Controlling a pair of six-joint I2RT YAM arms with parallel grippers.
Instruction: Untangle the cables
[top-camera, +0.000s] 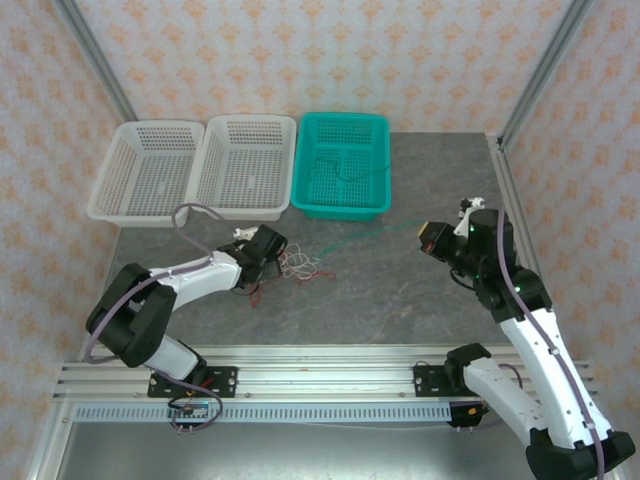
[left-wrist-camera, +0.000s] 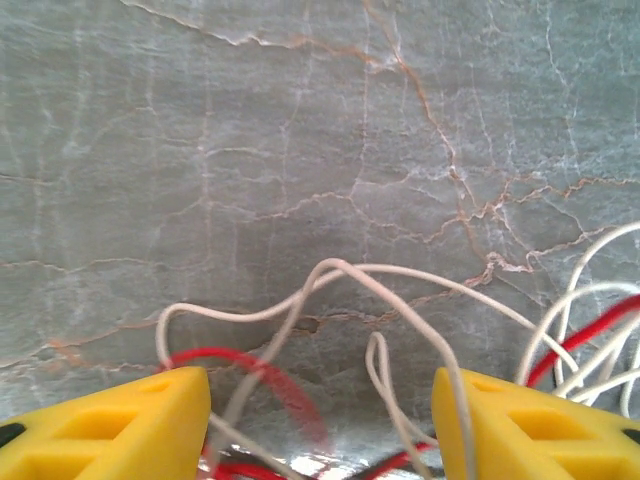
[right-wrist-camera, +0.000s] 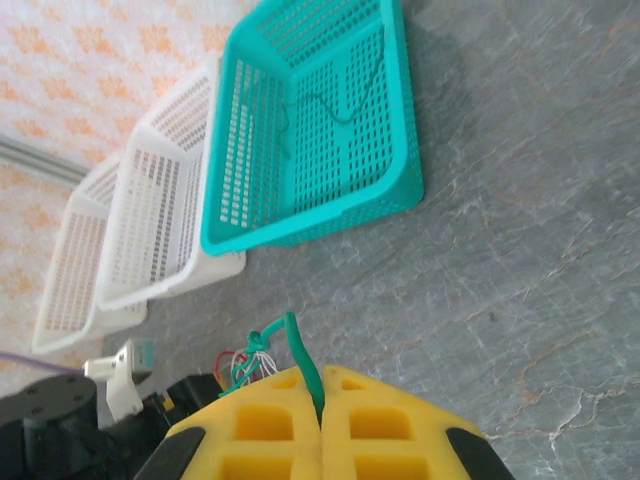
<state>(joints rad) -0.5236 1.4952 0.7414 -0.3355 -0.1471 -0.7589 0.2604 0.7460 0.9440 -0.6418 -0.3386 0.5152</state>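
evidently the right gripper (right-wrist-camera: 321, 385) clamps the green cable (right-wrist-camera: 300, 345) to pull it free — the left gripper (left-wrist-camera: 320, 425), jaws apart, straddles the white cables (left-wrist-camera: 400, 300), likely to anchor them.

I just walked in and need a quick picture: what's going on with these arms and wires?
Two arms are untangling thin cables on the table. The right gripper is shut on a green cable, which runs back to the red and white tangle. The left gripper sits at that tangle, jaws open with wires between them.
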